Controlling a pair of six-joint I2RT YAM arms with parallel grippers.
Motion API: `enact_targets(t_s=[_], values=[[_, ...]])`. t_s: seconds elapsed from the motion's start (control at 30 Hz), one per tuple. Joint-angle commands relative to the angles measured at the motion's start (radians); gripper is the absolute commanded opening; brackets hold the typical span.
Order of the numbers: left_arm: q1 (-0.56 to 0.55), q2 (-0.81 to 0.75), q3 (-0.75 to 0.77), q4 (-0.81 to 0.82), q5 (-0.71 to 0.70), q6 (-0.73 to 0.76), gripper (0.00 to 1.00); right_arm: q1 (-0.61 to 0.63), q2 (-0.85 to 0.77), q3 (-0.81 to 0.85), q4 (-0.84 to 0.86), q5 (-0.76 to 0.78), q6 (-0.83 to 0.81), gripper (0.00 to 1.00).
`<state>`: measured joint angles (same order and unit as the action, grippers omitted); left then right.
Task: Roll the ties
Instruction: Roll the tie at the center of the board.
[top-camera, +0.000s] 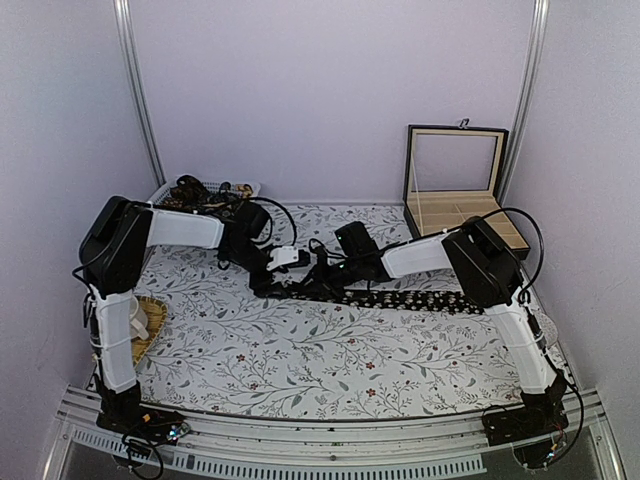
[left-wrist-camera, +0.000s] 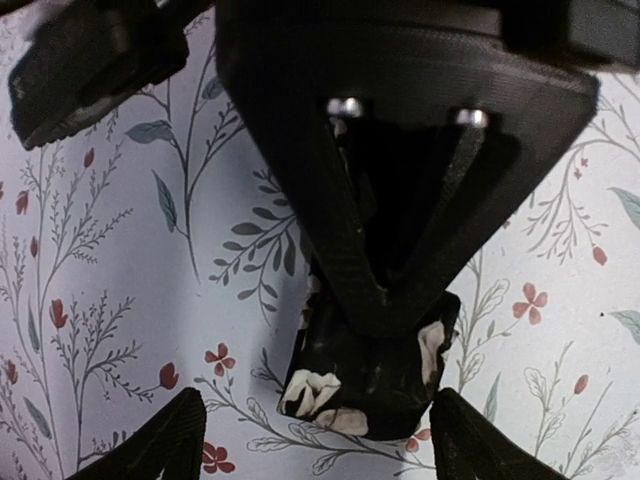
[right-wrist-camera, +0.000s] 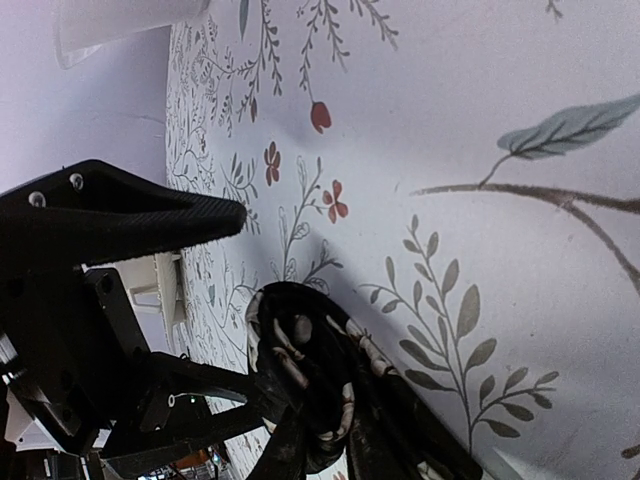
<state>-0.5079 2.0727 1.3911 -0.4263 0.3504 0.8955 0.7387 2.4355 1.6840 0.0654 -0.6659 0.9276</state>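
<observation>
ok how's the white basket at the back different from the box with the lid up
The basket is white, low and lidless; the box is black-framed, its windowed lid standing open. The basket sits back left, the box back right. The basket holds a dark tangled heap, seemingly ties; the box's tan inside looks bare. Both are open containers at the rear.

Left wrist view: the right gripper (left-wrist-camera: 395, 310) covers the upper part of the rolled tie (left-wrist-camera: 340, 395). The left gripper (left-wrist-camera: 318, 410) is cut off by the bottom edge; only two finger ends show. Right wrist view: the tie (right-wrist-camera: 300, 370) runs off the bottom edge. Top view: the tie's left end is hidden under both grippers, its print too small to read. The left arm (top-camera: 180, 228) covers part of a basket (top-camera: 240, 187), contents unclear.
</observation>
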Motion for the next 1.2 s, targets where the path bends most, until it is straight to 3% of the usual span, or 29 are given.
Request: enact_targets(t_s=[0.0,0.13,0.63,0.93,1.1,1.17], values=[[-0.016,0.026,0.023,-0.053,0.042,0.04,0.75,-0.005,0.078,-0.002,-0.04,0.011,-0.007,0.15],[-0.021,0.039,0.019,-0.056,0.037,0.043,0.72,-0.005,0.08,0.002,-0.041,0.009,-0.006,0.17],[-0.032,0.066,0.028,-0.039,0.014,0.005,0.34,-0.006,0.077,0.005,-0.045,0.009,-0.008,0.21],[-0.035,0.067,0.032,-0.043,-0.015,-0.019,0.28,-0.007,0.076,0.006,-0.039,0.002,-0.007,0.36],[-0.035,0.075,0.041,-0.052,-0.029,-0.029,0.28,-0.005,0.075,0.006,-0.036,-0.004,-0.007,0.36],[-0.035,0.074,0.043,-0.053,-0.032,-0.036,0.29,-0.005,0.076,0.006,-0.035,-0.006,-0.007,0.31]])
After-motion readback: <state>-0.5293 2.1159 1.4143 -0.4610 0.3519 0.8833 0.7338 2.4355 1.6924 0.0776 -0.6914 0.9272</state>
